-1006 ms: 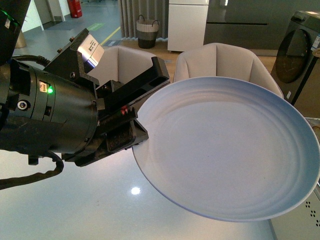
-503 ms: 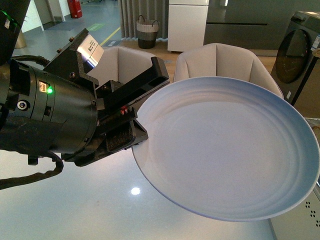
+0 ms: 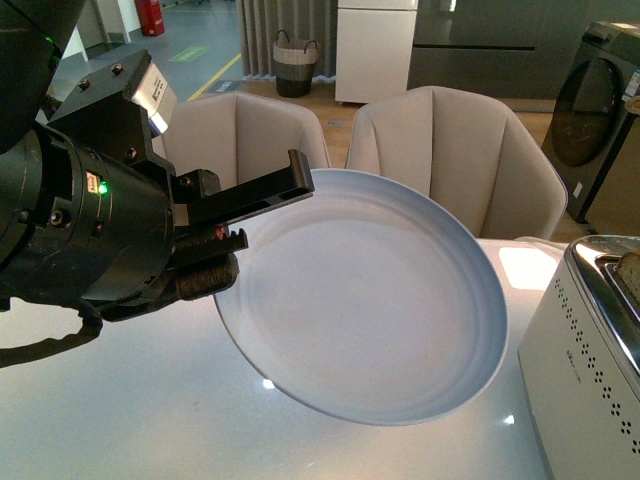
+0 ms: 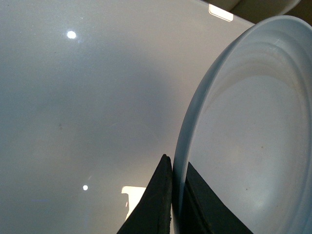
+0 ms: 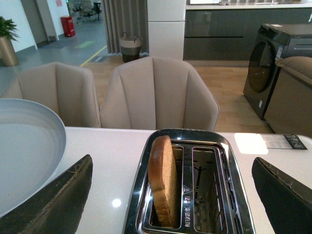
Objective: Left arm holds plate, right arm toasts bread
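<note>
The bread [image 5: 163,180], probably light, soft and crumbly, is best pinched at its top crust; light-brown, speckled, darker-edged, it stands on edge in one slot of the toaster [image 3: 580,350], lower right of the front view. Right claw [image 5: 171,161] gapes wide, empty. Left claw [image 3: 255,225] is closed on the pale plate [image 3: 370,300], mid-frame

Right wrist view: the lower part of the bread [image 5: 163,175] is sunk out of sight in the toaster [image 5: 138,190] slot. The bottom edge cuts off the toaster front, and the left edge cuts the plate [image 5: 24,146]. The fingers [image 5: 53,204] of the right gripper [image 5: 169,163] are cropped at the bottom corners.

Front view: the left arm [image 3: 90,240] runs off the left edge. The left gripper [image 3: 262,215] covers the plate rim it clamps. The toaster is cropped at right and below, and the bread is a bare sliver.

Left wrist view: plate and jaws are cropped at the bottom.
</note>
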